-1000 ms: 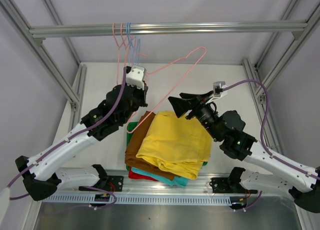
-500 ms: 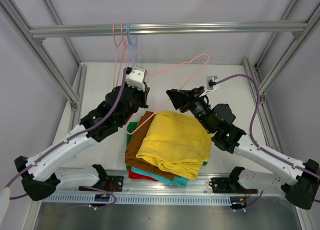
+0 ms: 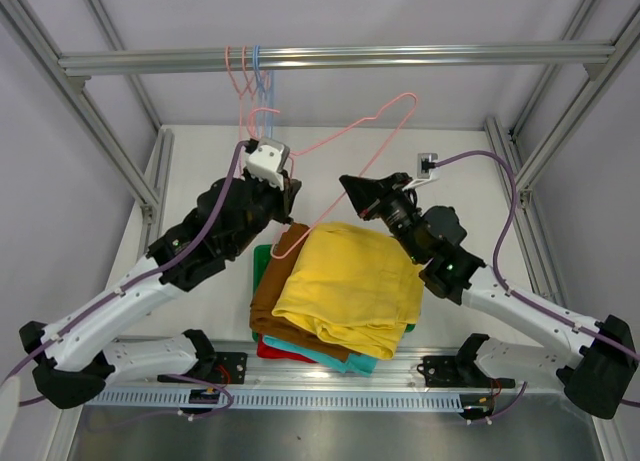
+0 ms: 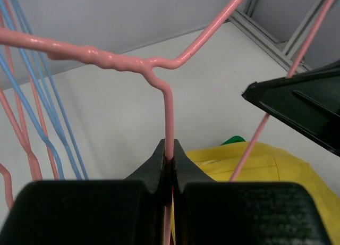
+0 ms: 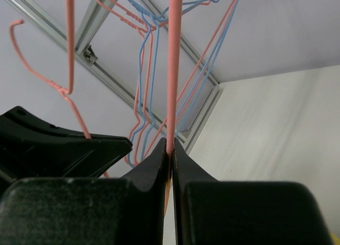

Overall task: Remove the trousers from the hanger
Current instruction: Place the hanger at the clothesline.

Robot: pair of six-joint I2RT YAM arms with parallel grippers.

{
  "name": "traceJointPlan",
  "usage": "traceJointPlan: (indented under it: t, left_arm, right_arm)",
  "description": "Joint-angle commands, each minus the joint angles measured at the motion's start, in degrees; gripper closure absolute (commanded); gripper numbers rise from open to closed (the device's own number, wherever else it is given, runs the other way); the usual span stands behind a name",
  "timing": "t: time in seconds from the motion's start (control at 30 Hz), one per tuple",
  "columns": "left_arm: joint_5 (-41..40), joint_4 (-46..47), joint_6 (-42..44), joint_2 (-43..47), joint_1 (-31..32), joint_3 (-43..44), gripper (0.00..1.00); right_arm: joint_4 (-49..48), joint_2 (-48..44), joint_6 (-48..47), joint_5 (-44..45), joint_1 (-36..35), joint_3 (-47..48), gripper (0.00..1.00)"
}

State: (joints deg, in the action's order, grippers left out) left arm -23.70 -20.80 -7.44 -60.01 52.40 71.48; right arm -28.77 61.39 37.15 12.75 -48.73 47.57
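- the right gripper [image 5: 170, 149] is now pinching shut on a side wire of the pink hanger [image 4: 169, 112], having snapped closed from wide apart a second ago.
- the left gripper [image 4: 169, 152] is staying clamped on the hanger's shoulder wire, at about 9 o'clock from the right one.
- the hanger is carrying nothing; the trousers [image 3: 300, 321] are lying stacked at 6 o'clock from it, yellow pair [image 3: 350, 286] on top, so removal is looking done.
- no readable writing is showing anywhere.
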Motion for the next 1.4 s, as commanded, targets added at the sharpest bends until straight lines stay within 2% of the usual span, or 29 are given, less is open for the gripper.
traceJointPlan:
  t: [0.0, 0.3, 0.7, 0.9, 1.07, 1.37]
  left_arm:
    - [3.74, 5.50, -1.26, 3.93, 0.24, -0.37, 0.99]
    - [18.33, 15.24, 1.02, 12.36, 0.24, -6.00, 0.99]
    - [25.37, 22.19, 0.76, 18.52, 0.16, -10.40, 1.00]
    - [30.20, 23.52, -2.57, 18.26, 0.16, -11.02, 1.00]
    - [34.94, 24.14, -7.06, 16.68, 0.16, -10.66, 0.99]
    - [39.17, 24.84, -9.87, 15.01, 0.07, -10.57, 0.99]
  right_arm:
    - [0.21, 1.37, 0.20, 2.28, 1.35, -1.78, 1.00]
    - [-0.58, 3.03, 12.15, -6.59, 10.67, -2.57, 1.00]
    - [-4.09, 12.35, 22.17, -18.02, 14.10, 0.67, 1.00]
    - [-4.54, 18.59, 24.03, -22.85, 15.33, 4.36, 1.00]
    - [1.77, 23.60, 24.99, -30.05, 17.96, 12.45, 1.00]
    - [4.34, 28.26, 26.49, -36.83, 19.90, 19.57, 1.00]
